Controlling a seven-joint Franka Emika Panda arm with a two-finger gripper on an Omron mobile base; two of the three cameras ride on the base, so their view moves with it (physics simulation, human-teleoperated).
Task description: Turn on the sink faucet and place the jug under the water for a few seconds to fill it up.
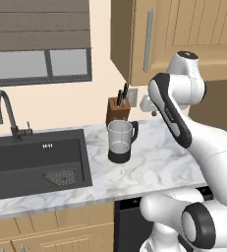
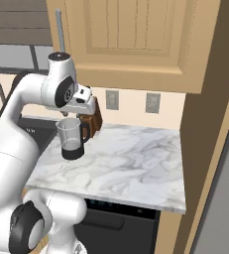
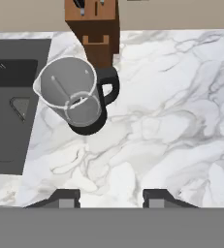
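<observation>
Pincer (image 3: 111,196) spread, hanging above the tabletop (image 3: 171,121); jug (image 3: 74,94) stands upright, handle pointing away from the sink (image 3: 7,126).

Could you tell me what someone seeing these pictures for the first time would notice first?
Probably the clear glass jug, standing upright on the marble counter just right of the black sink, with a brown knife block behind it. Next, the white arm arching over the counter, its open pincer high above the marble, beside the jug and holding nothing. The dark gooseneck faucet shows no water.
</observation>
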